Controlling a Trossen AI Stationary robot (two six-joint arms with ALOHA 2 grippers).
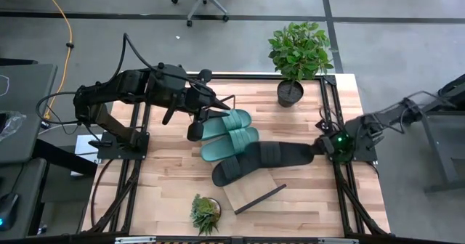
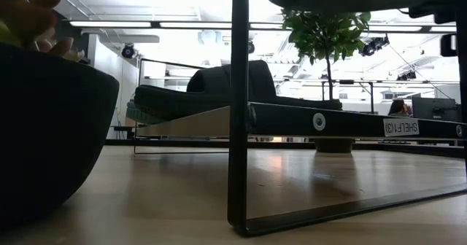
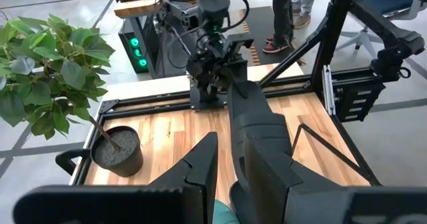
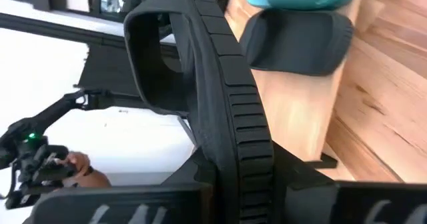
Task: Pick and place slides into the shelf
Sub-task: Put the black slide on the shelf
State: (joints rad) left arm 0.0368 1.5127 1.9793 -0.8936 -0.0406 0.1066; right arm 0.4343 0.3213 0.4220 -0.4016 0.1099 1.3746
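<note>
— Since we start at the right pincer [image 1: 318, 147], what does it have?

— It is clamped on the heel end of a black sandal [image 1: 285, 155], smooth rubber with a wide ribbed strap, held well above the table [image 1: 167, 179].

— And the shelf?

— Its slanted pale wood board [image 1: 251, 192] on thin black wire lies near mid-table. We see a second black sandal [image 1: 231, 171] lying on it.

— So we count two black?

— Two black, plus two green sandals [image 1: 231, 144] side by side just beyond. The left pincer [image 1: 212, 115] hangs over their far end; it grips nothing.

— Plants?

— Two: one leafy potted plant [image 1: 299, 51], one small spiky plant [image 1: 205, 211].
</note>
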